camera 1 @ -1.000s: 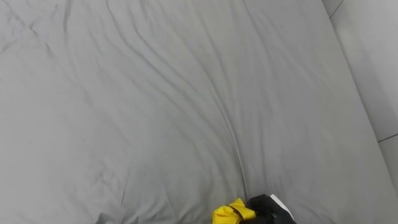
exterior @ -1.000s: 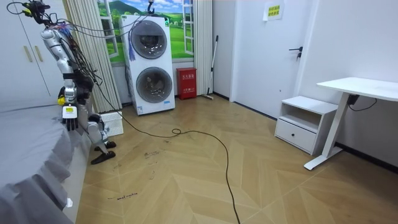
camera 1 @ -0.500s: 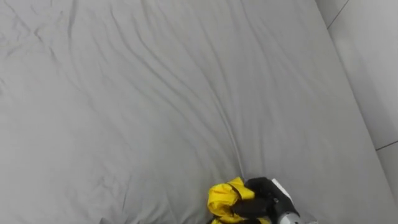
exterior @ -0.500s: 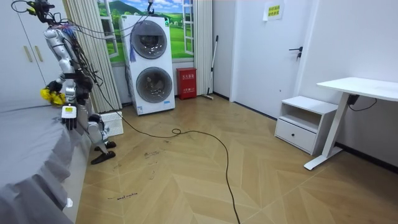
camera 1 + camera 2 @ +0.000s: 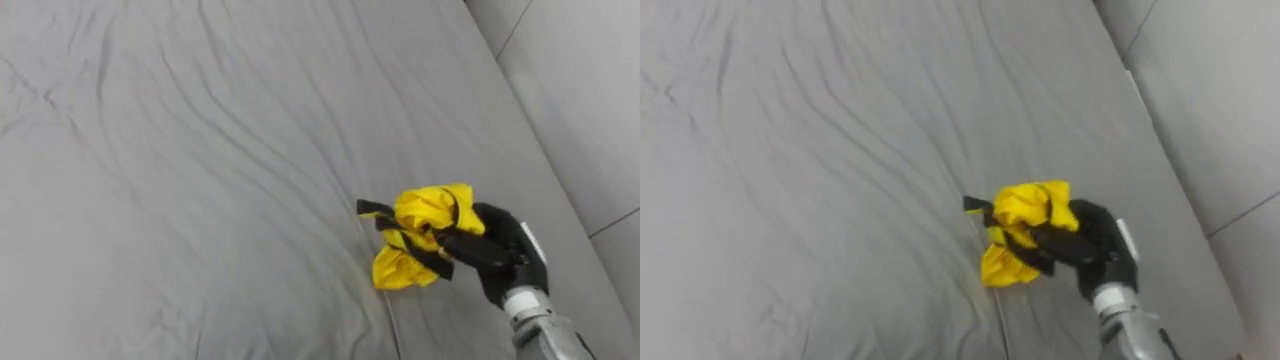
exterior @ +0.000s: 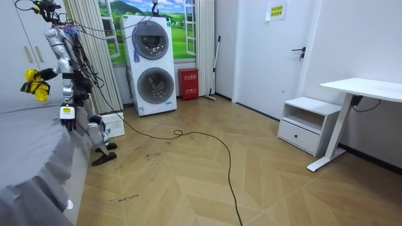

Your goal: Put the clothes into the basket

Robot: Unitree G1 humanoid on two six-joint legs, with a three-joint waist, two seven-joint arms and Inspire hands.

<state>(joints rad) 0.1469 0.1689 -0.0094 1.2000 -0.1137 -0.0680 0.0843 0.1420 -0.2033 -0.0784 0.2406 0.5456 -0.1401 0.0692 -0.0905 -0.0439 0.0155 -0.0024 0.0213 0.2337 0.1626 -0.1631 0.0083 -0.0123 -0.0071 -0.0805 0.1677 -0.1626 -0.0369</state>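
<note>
The right hand [image 5: 497, 252] has its fingers curled tight round the bunched yellow garment [image 5: 420, 232], lifted above the grey bed [image 5: 200, 180] near its right edge. The left hand [image 6: 67, 119] hangs beside the bed. 1 garment is picked up; next, likely, turn to the white basket [image 6: 114, 123] beside the bed and release over it.

Right arm reaches in from the lower right, wrist straight, right hand [image 5: 497, 258] held up, fingers [image 5: 458, 244] curled tight round the yellow cloth [image 5: 425, 212]. Left hand [image 6: 65, 119] hangs low at its side.
</note>
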